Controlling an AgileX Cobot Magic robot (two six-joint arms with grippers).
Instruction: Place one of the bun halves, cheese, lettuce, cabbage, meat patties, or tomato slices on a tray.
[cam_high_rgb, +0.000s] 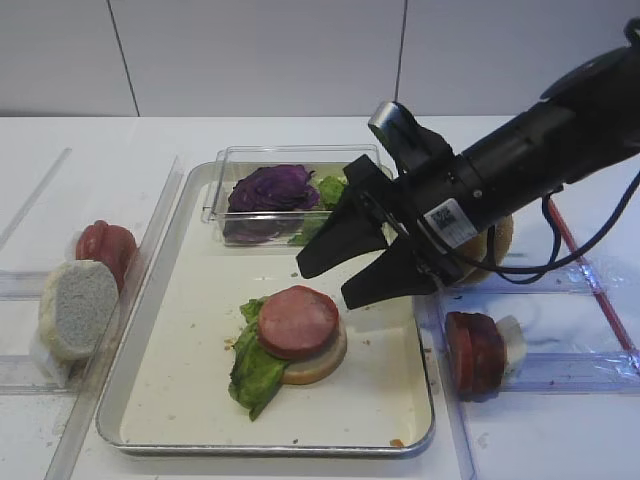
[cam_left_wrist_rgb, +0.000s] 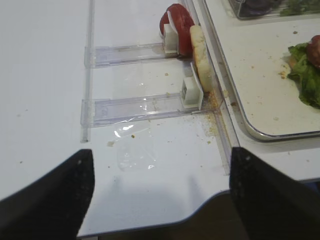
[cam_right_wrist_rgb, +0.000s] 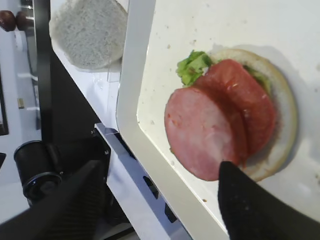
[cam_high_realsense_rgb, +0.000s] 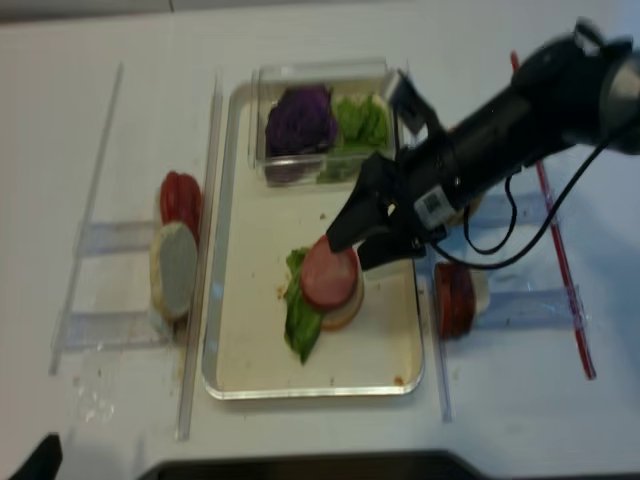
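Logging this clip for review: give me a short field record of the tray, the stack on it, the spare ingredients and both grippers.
tray: holds one stack and a clear box
stack: bun half, lettuce, meat patties on top
clear box contents: cabbage, more green leaves
left of tray: bun half on edge, red slices behind
right of tray: red slices upright in a holder
right gripper: open, empty, above the stack
left gripper: open, empty, over bare table

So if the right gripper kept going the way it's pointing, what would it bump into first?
Most likely the meat patty on top of the bun half. The open right gripper points down at it, though its height above is unclear.
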